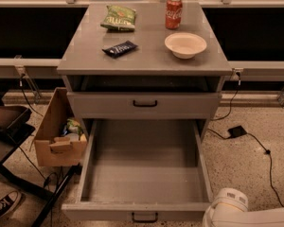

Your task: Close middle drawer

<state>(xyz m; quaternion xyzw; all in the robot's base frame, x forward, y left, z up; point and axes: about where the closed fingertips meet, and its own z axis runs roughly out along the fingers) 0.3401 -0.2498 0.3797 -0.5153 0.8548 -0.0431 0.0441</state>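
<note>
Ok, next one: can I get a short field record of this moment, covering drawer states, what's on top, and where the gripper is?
middle drawer: pulled far out, looks empty
upper drawer: shut
cabinet top: chip bag, soda can, bowl, snack bar
floor, left of cabinet: open cardboard box
gripper: not in view; only a white arm part shows at the lower right, by the open drawer's front corner
task status: not yet closed
</note>
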